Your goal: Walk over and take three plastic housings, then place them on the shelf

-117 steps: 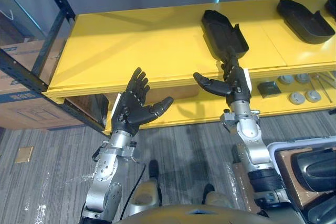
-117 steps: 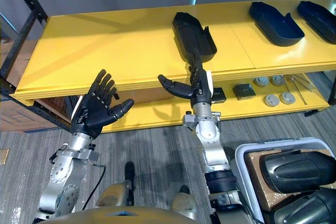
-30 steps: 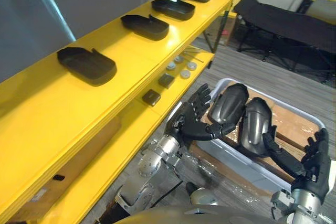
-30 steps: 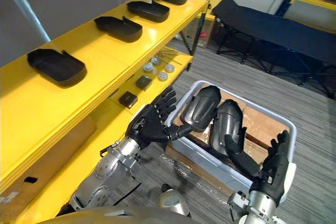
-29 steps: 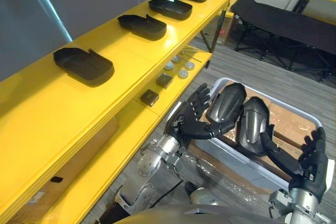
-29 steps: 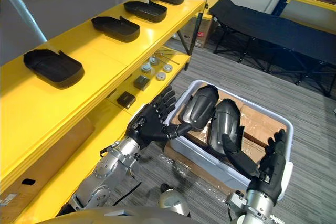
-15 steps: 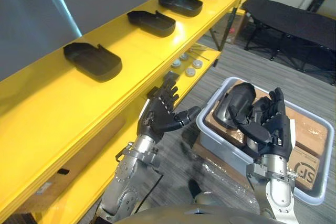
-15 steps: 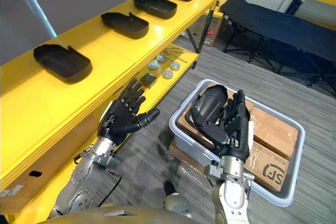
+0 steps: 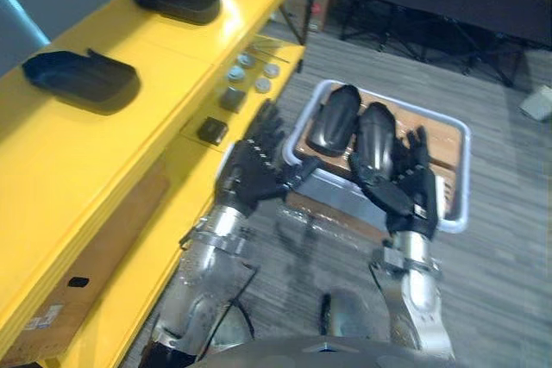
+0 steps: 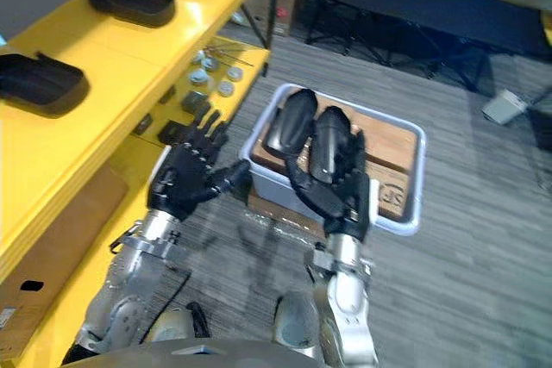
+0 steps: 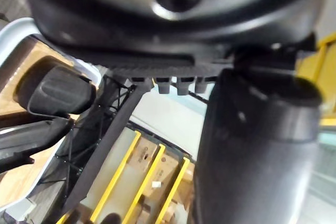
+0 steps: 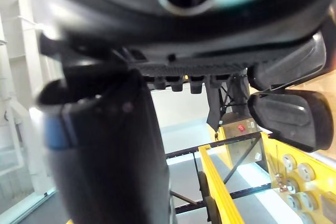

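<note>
Black plastic housings (image 9: 332,118), two of them, lie side by side in a pale bin (image 9: 336,200) at 1 o'clock, on top of cardboard boxes (image 9: 431,140). At the bin's 9 o'clock side the left hand (image 9: 250,170) is spread wide and holds nothing. At its 6 o'clock rim the right hand (image 9: 410,187) hovers with straight fingers, also empty. Three further housings (image 9: 82,75) lie along the yellow shelf (image 9: 103,144) between 9 and 11 o'clock.
</note>
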